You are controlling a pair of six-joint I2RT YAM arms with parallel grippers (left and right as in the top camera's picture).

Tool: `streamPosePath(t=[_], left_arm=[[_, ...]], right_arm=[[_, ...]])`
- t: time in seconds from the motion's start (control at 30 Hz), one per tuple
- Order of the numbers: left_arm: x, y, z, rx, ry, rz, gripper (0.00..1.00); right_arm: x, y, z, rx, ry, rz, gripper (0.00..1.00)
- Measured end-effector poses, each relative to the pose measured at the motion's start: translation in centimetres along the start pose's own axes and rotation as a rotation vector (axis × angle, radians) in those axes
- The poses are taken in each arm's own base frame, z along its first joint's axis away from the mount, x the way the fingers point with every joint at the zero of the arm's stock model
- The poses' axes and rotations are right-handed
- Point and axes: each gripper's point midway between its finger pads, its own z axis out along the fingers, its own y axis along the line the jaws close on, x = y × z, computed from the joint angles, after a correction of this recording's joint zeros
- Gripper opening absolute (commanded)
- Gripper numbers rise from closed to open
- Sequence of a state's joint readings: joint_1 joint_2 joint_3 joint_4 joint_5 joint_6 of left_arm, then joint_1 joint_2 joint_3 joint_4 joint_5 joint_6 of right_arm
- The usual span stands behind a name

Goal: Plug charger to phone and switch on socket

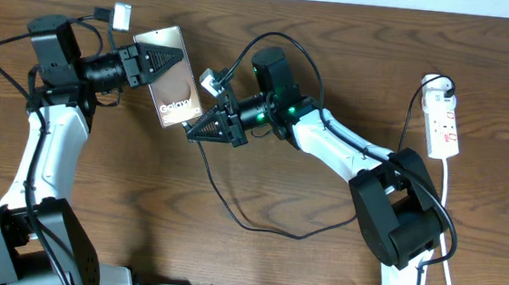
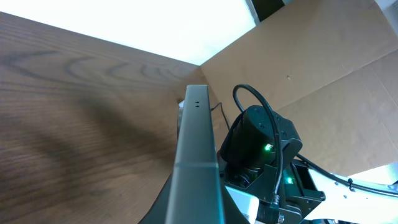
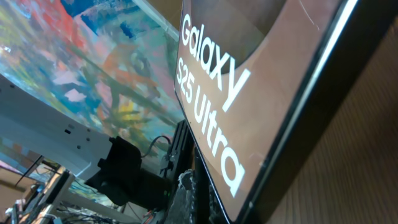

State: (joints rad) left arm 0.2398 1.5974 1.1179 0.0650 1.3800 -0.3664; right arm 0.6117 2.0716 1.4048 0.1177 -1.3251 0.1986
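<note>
The phone (image 1: 174,95) is lifted and tilted, bronze-grey with white "Galaxy" lettering at its lower end. My left gripper (image 1: 165,64) is shut on its upper part. In the left wrist view I see its thin edge (image 2: 196,143) running away from me. My right gripper (image 1: 199,127) sits right at the phone's lettered end and looks shut on the end of the charger, whose thin black cable (image 1: 294,236) loops over the table behind it. The plug tip is hidden. The right wrist view is partly filled by the phone (image 3: 249,74). The white socket (image 1: 444,126) lies at the far right.
The socket's white cord (image 1: 447,203) runs down the right side toward the right arm's base (image 1: 403,218). The right arm's wrist (image 2: 258,146) shows close behind the phone in the left wrist view. A brown cardboard wall (image 2: 323,56) stands beyond the table.
</note>
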Motion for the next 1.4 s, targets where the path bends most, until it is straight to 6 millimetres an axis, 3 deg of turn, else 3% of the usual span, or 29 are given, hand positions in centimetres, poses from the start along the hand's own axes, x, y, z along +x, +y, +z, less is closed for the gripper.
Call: streamPosePath(t=[0.3,0.4,0.53,0.67,0.83,1.0,1.4], left_arm=[[-0.3,0.0,-0.2,-0.001,-0.01,0.001,0.08],[-1.5,-0.1,-1.0,0.002,-0.044,0.019,0.07],[-4.2,-0.2,-3.6,-0.01,-0.134,0.046,0.08],[-5.7,-1.2,-4.7,0.005,-0.173,0.053,0.07],[-6.9,-2.0,-4.9,0.014,-0.218,-0.006,0.08],[-8.1,-2.3,-5.2,0.011,-0.275,-0.058,0.07],[-8.5,-2.4,-5.3,0.024,-0.288,-0.133,0.08]], right_arm=[[0.1,-0.2,0.0,0.013,0.0,0.018,0.01],[-0.1,-0.4,-0.1,0.025,-0.005,0.021,0.01],[-0.2,-0.7,-0.4,0.037,-0.011,0.036,0.01],[-0.5,-0.9,-0.4,0.047,-0.02,0.055,0.01],[-3.4,-0.5,-0.6,0.055,-0.094,0.03,0.01],[-7.6,1.6,-1.1,0.025,-0.205,-0.019,0.01],[-7.3,2.3,-0.2,-0.013,-0.188,0.095,0.01]])
